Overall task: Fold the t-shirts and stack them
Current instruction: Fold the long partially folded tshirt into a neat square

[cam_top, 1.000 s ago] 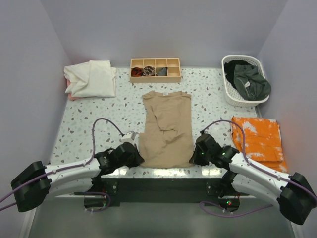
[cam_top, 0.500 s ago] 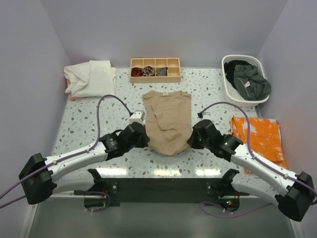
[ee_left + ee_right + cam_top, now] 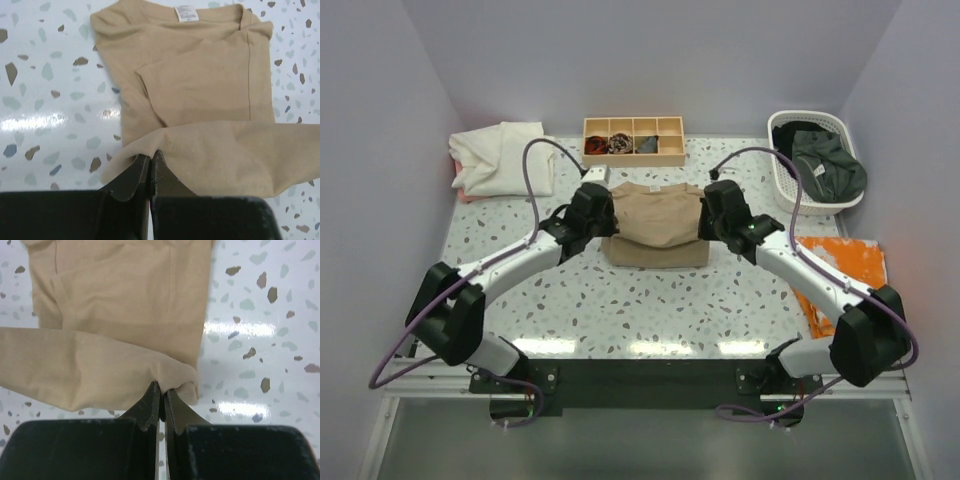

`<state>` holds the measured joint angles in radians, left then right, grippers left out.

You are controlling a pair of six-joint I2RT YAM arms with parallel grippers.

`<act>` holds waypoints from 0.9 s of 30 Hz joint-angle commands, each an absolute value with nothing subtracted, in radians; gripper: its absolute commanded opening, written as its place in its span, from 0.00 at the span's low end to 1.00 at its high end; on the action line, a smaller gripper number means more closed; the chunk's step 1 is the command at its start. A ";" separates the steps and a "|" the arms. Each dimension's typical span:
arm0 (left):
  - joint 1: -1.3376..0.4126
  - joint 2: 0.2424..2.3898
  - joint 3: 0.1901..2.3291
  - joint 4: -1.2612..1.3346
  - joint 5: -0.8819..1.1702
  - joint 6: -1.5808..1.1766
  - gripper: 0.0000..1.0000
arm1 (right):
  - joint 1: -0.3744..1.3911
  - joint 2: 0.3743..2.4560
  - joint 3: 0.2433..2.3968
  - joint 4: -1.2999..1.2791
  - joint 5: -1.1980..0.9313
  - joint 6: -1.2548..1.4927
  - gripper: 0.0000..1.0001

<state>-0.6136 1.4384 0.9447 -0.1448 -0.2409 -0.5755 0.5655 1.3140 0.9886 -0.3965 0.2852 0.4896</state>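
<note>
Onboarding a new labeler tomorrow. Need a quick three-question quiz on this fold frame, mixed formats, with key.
1. True or false: the left gripper and the right gripper are each shut on an edge of the tan t-shirt.
2. Where does the white basket holding dark clothes stand? A) far right corner B) far left corner C) near edge, centre
3. Fill in: the cream shirt lies at the far ___ corner of the table.
Key: 1 true; 2 A; 3 left.
</note>
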 commanded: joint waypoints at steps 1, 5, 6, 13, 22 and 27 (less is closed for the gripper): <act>-0.548 1.593 1.081 0.023 -0.141 -0.486 0.00 | 0.512 1.440 1.130 -0.296 0.261 0.390 0.00; -0.494 1.722 1.201 0.060 -0.068 -0.472 0.00 | 0.468 1.580 1.253 -0.264 0.213 0.362 0.00; -0.461 1.745 1.218 0.060 -0.057 -0.480 0.00 | 0.445 1.613 1.275 -0.262 0.203 0.362 0.00; -0.362 1.984 1.397 0.088 0.047 -0.489 0.00 | 0.361 1.851 1.468 -0.270 0.149 0.353 0.00; -0.293 2.129 1.562 0.087 0.087 -0.505 1.00 | 0.268 2.023 1.655 -0.215 0.215 0.321 0.50; -0.290 1.975 1.468 0.117 0.104 -0.482 1.00 | 0.265 1.935 1.643 -0.215 0.117 0.285 0.50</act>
